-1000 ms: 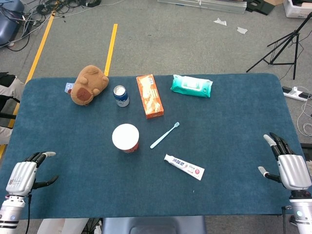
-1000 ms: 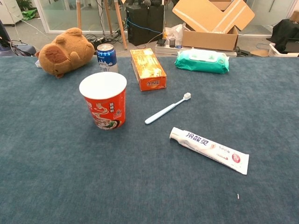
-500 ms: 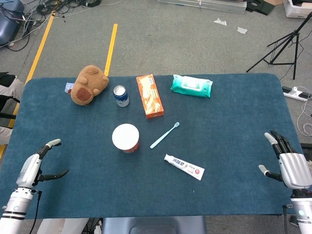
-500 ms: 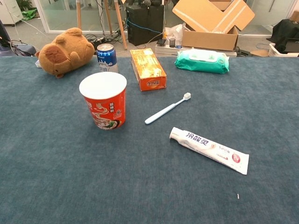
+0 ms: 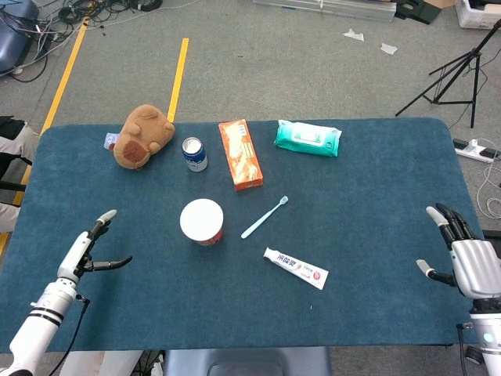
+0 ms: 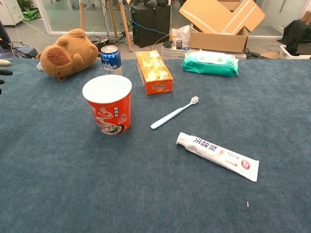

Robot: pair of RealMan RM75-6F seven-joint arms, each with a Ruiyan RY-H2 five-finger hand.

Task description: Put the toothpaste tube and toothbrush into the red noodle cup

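Note:
The red noodle cup [image 5: 202, 222] [image 6: 108, 104] stands upright near the table's middle, its mouth open. A light blue toothbrush [image 5: 264, 217] [image 6: 173, 113] lies flat to its right. The white toothpaste tube [image 5: 295, 268] [image 6: 217, 155] lies flat further right and nearer me. My left hand [image 5: 88, 247] hovers open over the table's left side, well left of the cup; only its fingertips [image 6: 4, 63] show at the chest view's left edge. My right hand [image 5: 464, 260] is open at the table's right edge, far from the tube.
Along the far side sit a brown plush toy [image 5: 142, 136], a blue can [image 5: 194, 153], an orange box [image 5: 240, 153] and a green wipes pack [image 5: 308, 138]. A tripod [image 5: 462, 63] stands on the floor beyond the table's right corner.
My left hand has risen and moved forward and right toward the cup, fingers spreading. The right hand has drifted slightly up. No object has moved.

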